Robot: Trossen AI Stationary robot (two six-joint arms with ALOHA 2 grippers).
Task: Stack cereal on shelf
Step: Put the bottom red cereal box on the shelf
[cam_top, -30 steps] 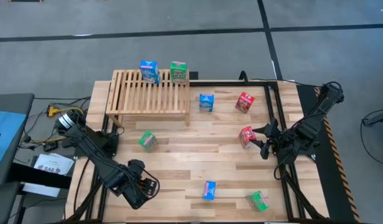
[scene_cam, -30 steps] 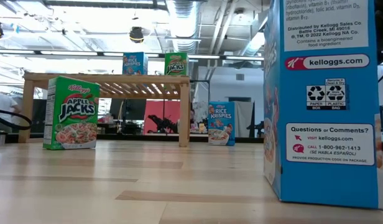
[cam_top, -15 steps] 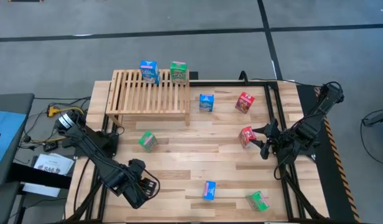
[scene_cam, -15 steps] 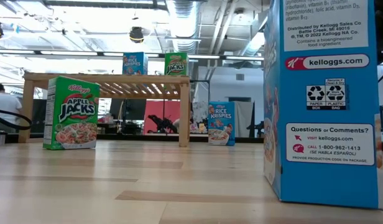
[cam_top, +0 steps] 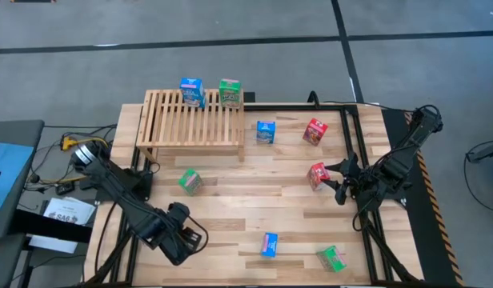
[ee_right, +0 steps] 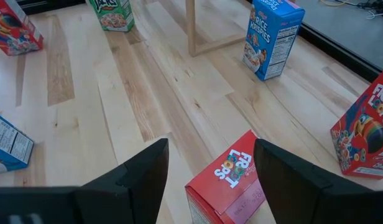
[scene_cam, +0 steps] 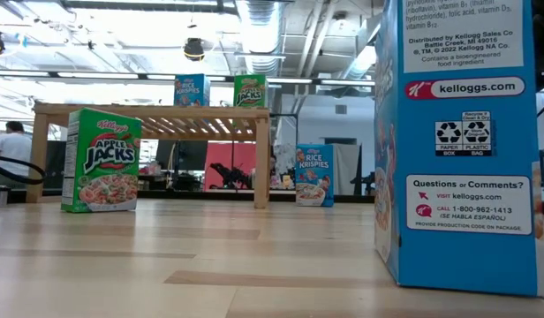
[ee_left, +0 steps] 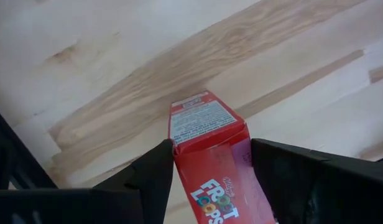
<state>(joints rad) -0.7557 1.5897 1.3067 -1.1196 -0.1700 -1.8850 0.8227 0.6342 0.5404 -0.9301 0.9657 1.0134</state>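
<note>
Two cereal boxes (cam_top: 190,90) on shelf (cam_top: 170,120), six on table (cam_top: 246,208); left pincer (ee_left: 211,144) clamps one, right pincer (ee_right: 211,142) apart.

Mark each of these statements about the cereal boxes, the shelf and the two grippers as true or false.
1. Two boxes stand on the shelf, a blue one and a green one. True.
2. The left gripper has a blue box between its fingers. False: it is a red Froot Loops box.
3. The right gripper is at a red box on the table. True.
4. All boxes are already on the shelf. False: several still stand on the table.
</note>
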